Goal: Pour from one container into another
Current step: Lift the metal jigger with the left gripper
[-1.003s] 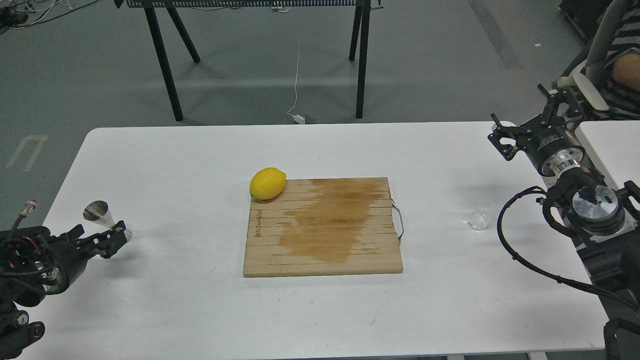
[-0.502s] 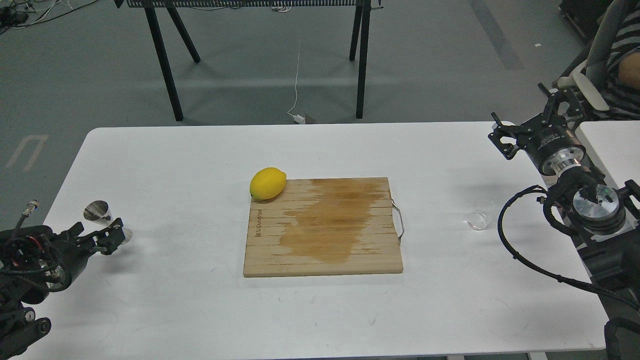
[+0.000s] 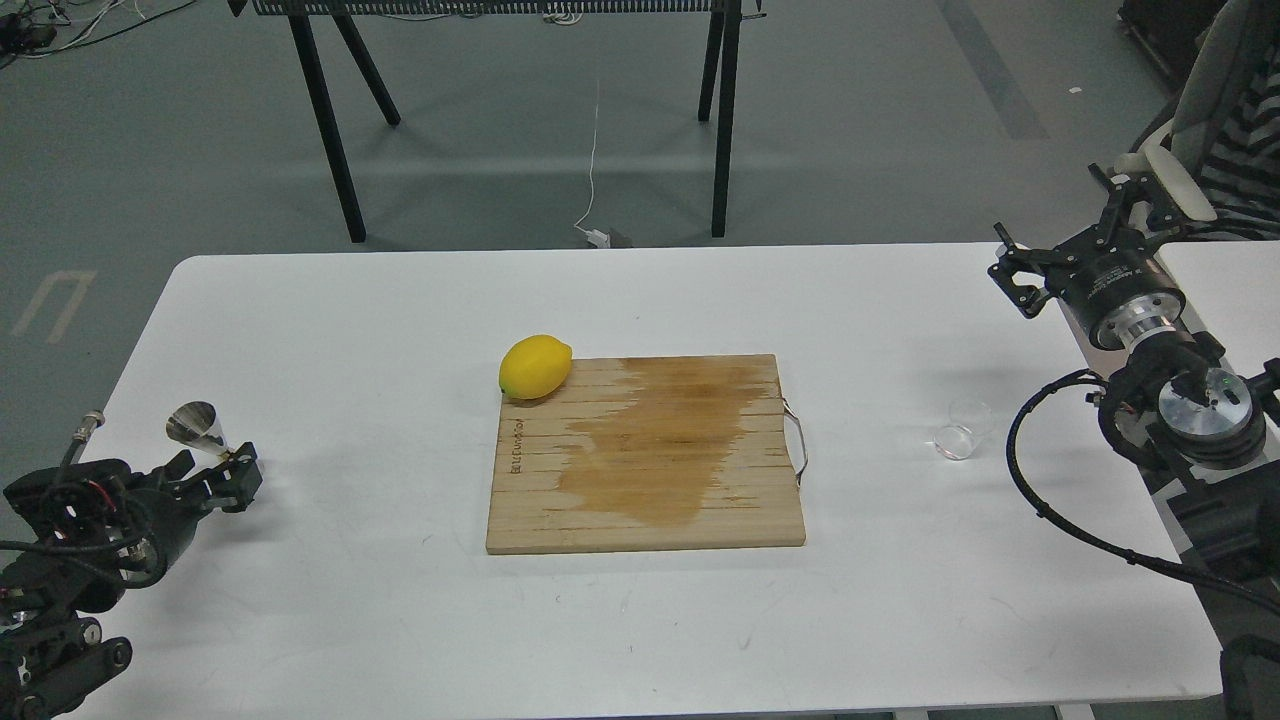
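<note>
Left gripper is closing on the jigger, far left of the cutting board; grip state unclear. Right gripper, fingers spread wide, hangs far right of the board. Glass cup stands right of the board; lemon on its corner.

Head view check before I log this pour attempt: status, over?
Left gripper closing on shiny steel hourglass jigger, grip unclear. Right gripper open, empty. Small clear glass cup untouched on white table.
</note>
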Available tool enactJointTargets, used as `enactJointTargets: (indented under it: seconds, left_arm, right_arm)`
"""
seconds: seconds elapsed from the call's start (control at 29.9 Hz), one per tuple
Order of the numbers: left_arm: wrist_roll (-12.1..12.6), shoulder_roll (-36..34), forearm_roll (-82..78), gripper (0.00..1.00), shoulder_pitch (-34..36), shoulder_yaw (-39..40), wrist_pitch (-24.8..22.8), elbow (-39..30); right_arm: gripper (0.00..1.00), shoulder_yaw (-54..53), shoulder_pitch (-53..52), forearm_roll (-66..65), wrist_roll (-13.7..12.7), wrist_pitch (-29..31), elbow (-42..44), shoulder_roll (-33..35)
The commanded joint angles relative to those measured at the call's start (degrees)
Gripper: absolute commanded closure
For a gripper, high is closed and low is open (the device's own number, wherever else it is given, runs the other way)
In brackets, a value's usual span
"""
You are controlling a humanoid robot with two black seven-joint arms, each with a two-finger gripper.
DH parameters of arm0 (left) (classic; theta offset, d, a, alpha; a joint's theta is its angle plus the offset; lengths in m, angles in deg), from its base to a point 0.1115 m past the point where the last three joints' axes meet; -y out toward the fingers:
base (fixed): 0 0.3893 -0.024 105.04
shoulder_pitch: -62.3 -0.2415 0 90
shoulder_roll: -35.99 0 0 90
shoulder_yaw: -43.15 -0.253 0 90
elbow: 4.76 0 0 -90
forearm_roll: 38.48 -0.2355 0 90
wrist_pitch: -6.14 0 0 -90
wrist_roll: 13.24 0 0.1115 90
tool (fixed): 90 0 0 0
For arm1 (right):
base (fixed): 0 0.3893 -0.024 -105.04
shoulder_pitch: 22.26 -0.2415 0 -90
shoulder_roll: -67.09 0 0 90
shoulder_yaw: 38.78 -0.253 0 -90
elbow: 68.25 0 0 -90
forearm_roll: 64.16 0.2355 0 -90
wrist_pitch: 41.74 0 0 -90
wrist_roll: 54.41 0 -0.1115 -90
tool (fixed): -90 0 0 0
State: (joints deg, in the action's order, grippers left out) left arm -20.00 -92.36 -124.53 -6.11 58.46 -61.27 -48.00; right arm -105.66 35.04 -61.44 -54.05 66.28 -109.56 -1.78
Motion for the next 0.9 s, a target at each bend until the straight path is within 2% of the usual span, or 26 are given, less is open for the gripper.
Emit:
enactJointTargets:
  seconds: [0.0, 0.23, 0.4, 0.47, 0.87]
  left_arm:
    - [0.07, 0.65, 0.00, 0.53, 0.04, 1.04, -0.09, 1.06]
    - [0.07, 0.74, 1.22, 0.69, 0.04, 1.04, -0.18, 1.24]
    - [0.07, 0.65, 1.40, 0.94, 0.04, 1.04, -0.09, 1.24]
    - [0.07, 0.74, 1.40, 0.98, 0.13, 1.04, 0.00, 1.15]
    - [-0.10, 0.47, 1.32, 1.00, 0.30, 1.22, 2.46, 0.01]
  right_arm:
    - [0.01, 0.00, 0.00, 0.00, 0.00, 0.00, 0.00, -0.03]
    - [0.01, 0.00, 0.00, 0.00, 0.00, 0.00, 0.00, -0.04]
    - [0.01, 0.00, -0.09, 0.00, 0.00, 0.00, -0.08, -0.04]
    - [0.01, 0.00, 0.00, 0.00, 0.00, 0.00, -0.08, 0.05]
    - [0.01, 0.00, -0.26, 0.00, 0.00, 0.00, -0.17, -0.04]
